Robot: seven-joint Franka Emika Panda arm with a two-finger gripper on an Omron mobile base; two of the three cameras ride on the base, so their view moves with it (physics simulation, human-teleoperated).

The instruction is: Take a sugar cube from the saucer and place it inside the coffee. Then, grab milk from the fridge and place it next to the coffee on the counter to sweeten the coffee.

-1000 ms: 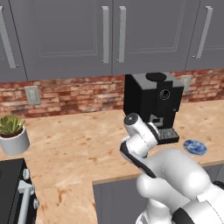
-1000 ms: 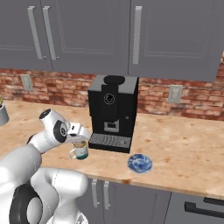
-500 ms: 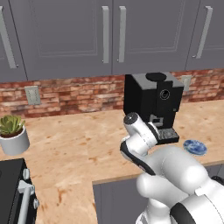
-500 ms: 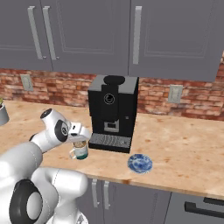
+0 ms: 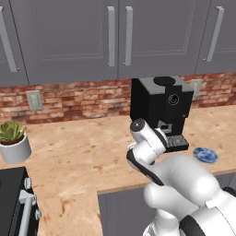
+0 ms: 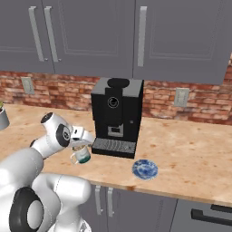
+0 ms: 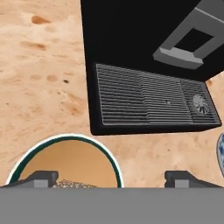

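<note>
The coffee (image 6: 81,155) is a pale mug with a dark green rim (image 7: 65,159), tilted to the left on the counter (image 6: 181,154) just left of the coffee machine's drip tray. A pale speckled sugar cube (image 7: 72,184) lies in the brown liquid. My gripper (image 6: 82,146) hangs right over the mug, open, with one fingertip (image 7: 41,177) above the coffee and the other fingertip (image 7: 180,177) above bare counter; the mug's right rim is between them. The blue saucer (image 6: 145,169) lies right of the machine near the counter's front edge, and shows as saucer (image 5: 205,155) and saucer (image 7: 221,148). The milk and the fridge are out of view.
A black coffee machine (image 6: 118,113) with a ribbed drip tray (image 7: 148,100) stands against the brick wall, close behind the mug. A potted plant (image 5: 14,140) sits far left on the counter. A black stove (image 5: 14,203) is at the lower left. Grey cabinets hang overhead.
The jaws have gone from shut to wide open above the mug. The arm and the base have stayed where they were.
</note>
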